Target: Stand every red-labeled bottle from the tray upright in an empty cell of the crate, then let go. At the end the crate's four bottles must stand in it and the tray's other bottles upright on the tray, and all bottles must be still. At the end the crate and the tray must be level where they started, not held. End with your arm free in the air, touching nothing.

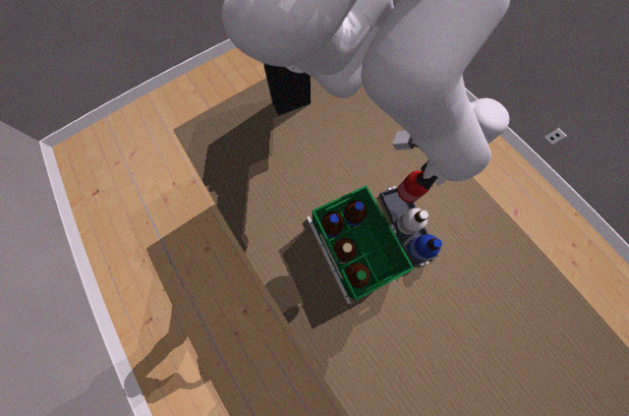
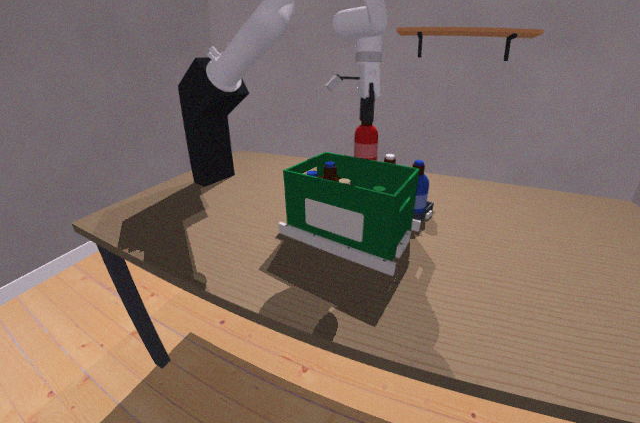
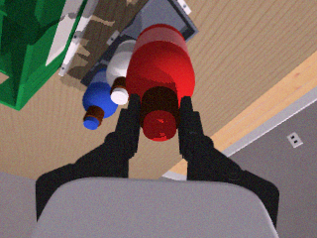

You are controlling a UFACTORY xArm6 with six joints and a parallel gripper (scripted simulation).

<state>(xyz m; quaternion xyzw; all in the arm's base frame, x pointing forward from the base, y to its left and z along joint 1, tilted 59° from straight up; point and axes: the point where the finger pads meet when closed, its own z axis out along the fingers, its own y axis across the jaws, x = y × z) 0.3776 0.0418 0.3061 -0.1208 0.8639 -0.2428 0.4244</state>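
Note:
My gripper (image 1: pixel 428 178) (image 2: pixel 367 108) (image 3: pixel 159 107) is shut on the neck of the red-labeled bottle (image 1: pixel 412 186) (image 2: pixel 366 141) (image 3: pixel 160 64). It holds the bottle upright over the far end of the grey tray (image 1: pixel 390 199) (image 3: pixel 165 12), higher than the tray's other bottles. A white-labeled bottle (image 1: pixel 414 219) (image 3: pixel 121 59) and a blue-labeled bottle (image 1: pixel 426 244) (image 2: pixel 421 193) (image 3: pixel 99 96) stand upright on the tray. The green crate (image 1: pixel 339 200) (image 2: pixel 382 222) (image 3: pixel 25 50) stands beside the tray. It holds several brown bottles, and its two cells on the tray side are empty.
The crate rests on a pale base plate (image 2: pixel 336 248). The arm's black base block (image 1: pixel 287 86) (image 2: pixel 206 134) stands at the back of the table. A wooden wall shelf (image 2: pixel 467 31) hangs behind. The table's front edge (image 2: pixel 289 327) lies well away from the crate.

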